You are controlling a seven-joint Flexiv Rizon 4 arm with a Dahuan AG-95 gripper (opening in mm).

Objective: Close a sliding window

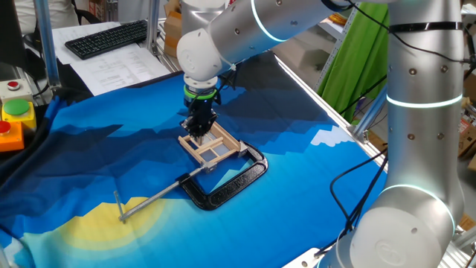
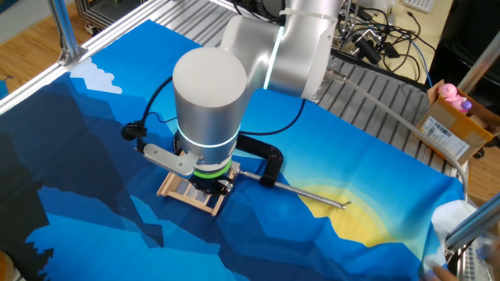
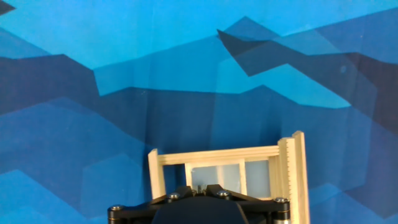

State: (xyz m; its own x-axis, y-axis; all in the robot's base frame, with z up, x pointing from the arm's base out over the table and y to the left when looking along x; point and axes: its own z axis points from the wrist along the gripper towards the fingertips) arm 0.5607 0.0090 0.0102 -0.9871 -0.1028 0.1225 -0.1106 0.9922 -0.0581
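The sliding window (image 1: 213, 147) is a small pale wooden frame with thin crossbars, lying flat on the blue cloth. It also shows in the other fixed view (image 2: 187, 190) and in the hand view (image 3: 287, 167). My gripper (image 1: 199, 135) points straight down onto the window's far-left part. In the hand view the gripper (image 3: 199, 186) has its fingertips together over the translucent sash (image 3: 231, 175), touching or just above it. In the other fixed view the wrist hides the fingers.
A black C-clamp (image 1: 236, 181) grips the window's near edge, its silver screw rod (image 1: 149, 199) reaching left; it also shows in the other fixed view (image 2: 263, 151). A keyboard (image 1: 108, 37) and a button box (image 1: 15, 113) sit at the far left. A cardboard box (image 2: 451, 125) lies off the table.
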